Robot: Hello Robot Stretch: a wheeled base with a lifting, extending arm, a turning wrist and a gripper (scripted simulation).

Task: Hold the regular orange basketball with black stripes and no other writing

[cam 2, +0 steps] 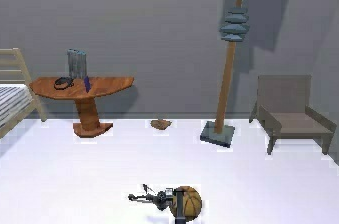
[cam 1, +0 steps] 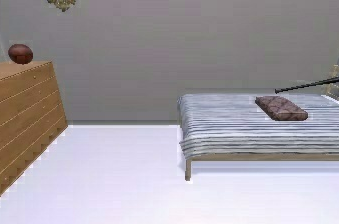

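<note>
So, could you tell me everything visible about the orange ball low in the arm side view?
The ball is round and orange with thin dark curved stripes and a dull surface. It shows just right of the middle, pale floor behind it. The dark gripper is directly at its left; whether they touch, or whether it holds the ball, cannot be told.
</note>
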